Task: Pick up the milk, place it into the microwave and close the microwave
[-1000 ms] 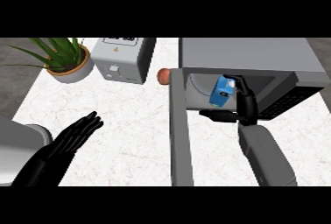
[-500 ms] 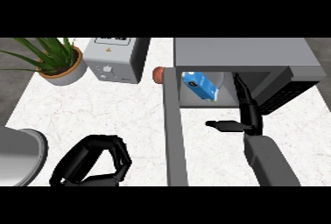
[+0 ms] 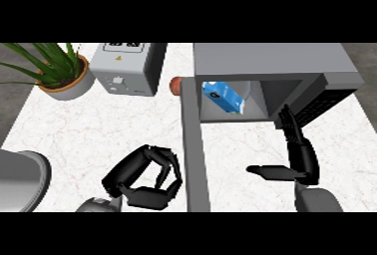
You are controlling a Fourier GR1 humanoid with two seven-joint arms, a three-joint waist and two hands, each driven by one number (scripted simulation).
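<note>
Near edge first, lower left of centre: your left hand [image 3: 147, 177], glossy black, fingers curled in toward the thumb with nothing inside them. Grey forearm stub below it at the bottom edge.

Lower right: your right hand [image 3: 298, 154], also black, fingers straight and pointing up toward the microwave [image 3: 265, 64]; thumb sticks out to the left. It grips nothing. Fingertips sit just below the cavity's right side; contact with the dark panel there can't be judged.

Far left edge, lower half: one rounded grey object [image 3: 21, 179], smooth, partly cut off; can't tell what it is.

The counter [image 3: 103, 127] is white marble-look with faint veins, flat and matte.

Centre: the microwave door [image 3: 193, 149] stands open, seen edge-on as a long grey bar running down the frame.

Upper centre: one milk carton [image 3: 223, 97], blue with white patches, boxy, tilted, sitting inside the cavity against its left half. Microwave body is plain grey, boxy.

One small reddish round object [image 3: 177, 84] just left of the microwave, half hidden.

Upper left: one toaster [image 3: 126, 67], grey metal box, slots on top. One potted plant [image 3: 52, 72], long green leaves, pale round pot with an orange rim.
</note>
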